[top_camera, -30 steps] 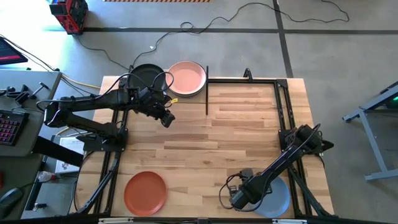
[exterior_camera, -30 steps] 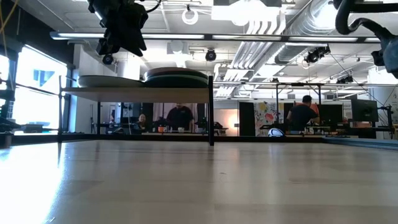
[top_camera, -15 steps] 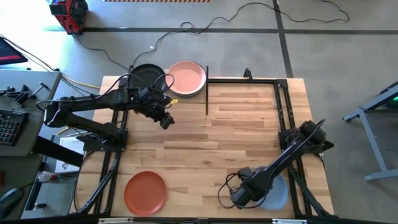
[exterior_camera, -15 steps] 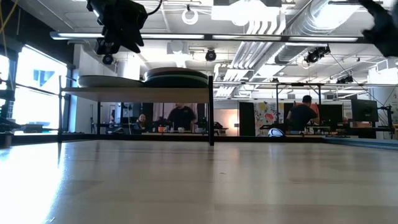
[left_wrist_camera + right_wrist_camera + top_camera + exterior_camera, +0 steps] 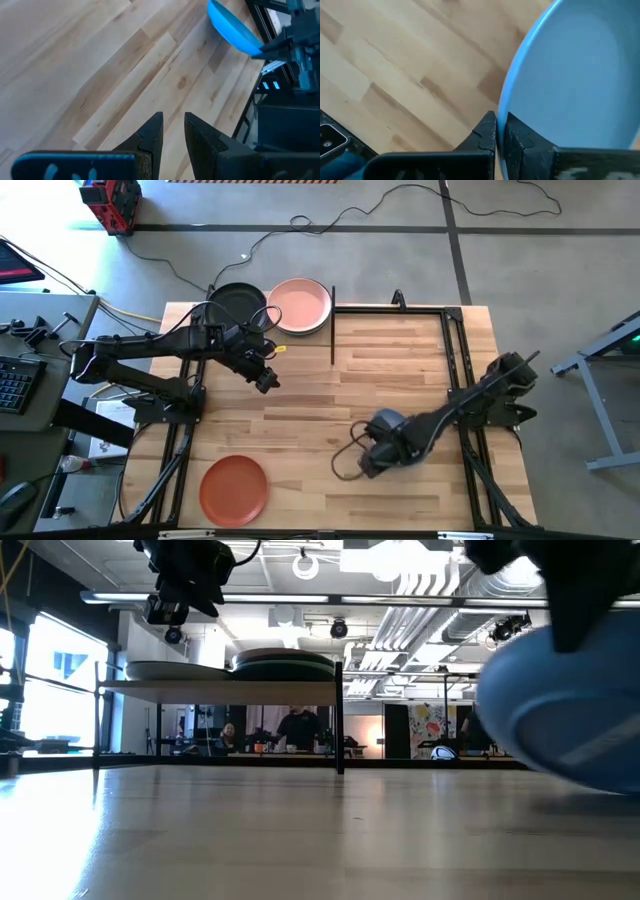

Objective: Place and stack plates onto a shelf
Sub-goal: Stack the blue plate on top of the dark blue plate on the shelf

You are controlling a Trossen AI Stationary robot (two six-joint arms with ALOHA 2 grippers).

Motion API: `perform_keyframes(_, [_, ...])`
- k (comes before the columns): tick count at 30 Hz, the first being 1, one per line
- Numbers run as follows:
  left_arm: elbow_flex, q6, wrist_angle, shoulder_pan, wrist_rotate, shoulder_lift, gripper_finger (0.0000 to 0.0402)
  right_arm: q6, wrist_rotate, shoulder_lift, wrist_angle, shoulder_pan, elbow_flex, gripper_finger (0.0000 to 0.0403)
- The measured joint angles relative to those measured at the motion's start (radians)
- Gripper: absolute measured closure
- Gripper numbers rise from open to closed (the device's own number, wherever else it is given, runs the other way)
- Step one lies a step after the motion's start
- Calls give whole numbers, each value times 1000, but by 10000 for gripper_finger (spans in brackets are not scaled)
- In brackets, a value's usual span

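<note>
The blue plate (image 5: 570,710) hangs in the air over the table's right half, tipped steeply, its underside toward the near edge; it also shows in the left wrist view (image 5: 232,27). My right gripper (image 5: 500,125) is shut on it. The shelf (image 5: 220,686) stands at the far left; a charcoal plate (image 5: 238,302) and a pink plate (image 5: 300,305) top the two stacks on it. A terracotta plate (image 5: 233,488) lies flat near the table's near left edge. My left gripper (image 5: 265,377) hovers open just in front of the shelf, holding nothing. My right gripper pinches the blue plate's rim (image 5: 506,107) between its two fingers, one on the inner face and one on the underside. The plate is lifted clear of the table and hangs tilted on edge from the fingers.
The shelf's black upright (image 5: 333,330) stands between the shelf and the bare planks in the middle. Black frame rails (image 5: 455,350) run along the table's right and far edges. A loose cable loop (image 5: 345,465) hangs by the right gripper.
My right gripper has lifted the blue plate off the near right corner and carried it up and toward the table's middle, tipping it from flat to steeply on edge. In the low view the plate has swung into sight at the right.
</note>
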Motion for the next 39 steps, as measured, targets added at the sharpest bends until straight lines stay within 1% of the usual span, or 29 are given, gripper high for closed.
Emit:
perform_keyframes(8, [0,-4,0,-2,0,0,335,-365,-1,-65,7,-135,0,402])
perform_keyframes(19, [0,-133,1,-2,-4,0,335,-802,-17,-201,9,-270,0,403])
perform_keyframes(23, [0,-185,7,-2,-5,0,335,-989,-60,-242,20,-299,0,403])
perform_keyframes(28, [0,-299,6,-2,-4,0,335,-1226,-150,-267,29,-319,22,403])
perform_keyframes(35, [0,-397,6,-2,-4,0,335,-1647,-154,-262,21,-322,131,403])
perform_keyframes(39, [0,-441,8,-1,-3,0,335,-1797,-152,-261,20,-337,171,403])
